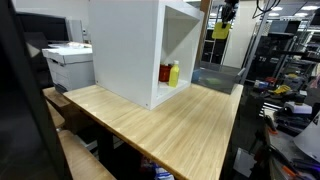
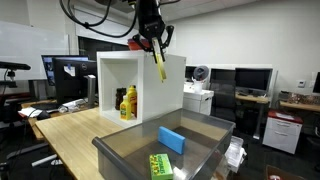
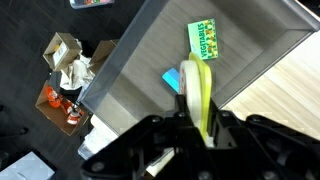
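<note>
My gripper (image 2: 153,42) hangs high above the grey bin (image 2: 130,150) and is shut on a thin yellow and white thing that points down from the jaws. In the wrist view the thing (image 3: 198,90) stands between the fingers (image 3: 198,125), over the bin (image 3: 140,70). In the bin lie a blue block (image 2: 172,139) and a green packet (image 2: 160,165); both show in the wrist view, the blue block (image 3: 170,79) partly hidden behind the thing, the green packet (image 3: 203,39) beyond it. In an exterior view the gripper (image 1: 222,18) with the thing (image 1: 220,31) is far back.
A white open cabinet (image 2: 140,85) stands on the wooden table (image 1: 180,125), with a yellow bottle (image 1: 174,73) and a red one (image 1: 165,73) inside. A stack of white boxes (image 1: 68,62) is beside the table. A cardboard box (image 3: 62,85) and clutter lie on the floor by the bin.
</note>
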Robot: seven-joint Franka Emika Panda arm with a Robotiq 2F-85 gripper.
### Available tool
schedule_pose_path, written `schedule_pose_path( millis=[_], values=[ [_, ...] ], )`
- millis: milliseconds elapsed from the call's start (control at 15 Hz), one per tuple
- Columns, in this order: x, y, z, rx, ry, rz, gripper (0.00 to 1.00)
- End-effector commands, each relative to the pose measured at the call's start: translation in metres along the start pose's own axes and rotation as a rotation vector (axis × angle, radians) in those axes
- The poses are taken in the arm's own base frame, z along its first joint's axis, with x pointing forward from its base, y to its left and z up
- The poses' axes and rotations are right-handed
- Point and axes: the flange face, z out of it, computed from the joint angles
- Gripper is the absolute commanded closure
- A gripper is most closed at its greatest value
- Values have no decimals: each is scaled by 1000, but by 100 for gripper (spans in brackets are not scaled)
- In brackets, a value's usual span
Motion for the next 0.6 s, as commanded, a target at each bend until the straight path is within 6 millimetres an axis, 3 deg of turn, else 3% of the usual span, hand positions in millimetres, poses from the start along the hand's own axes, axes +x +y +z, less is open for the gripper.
schedule_pose_path(
  millis=[0,133,333,533],
  values=[
    [9,0,-27,-17,10,-4,95],
    [15,2,-39,-30,20,-9,95],
    [41,0,-71,-72,44,-56,95],
    [59,-5,-88,-101,72,-87,95]
  ],
)
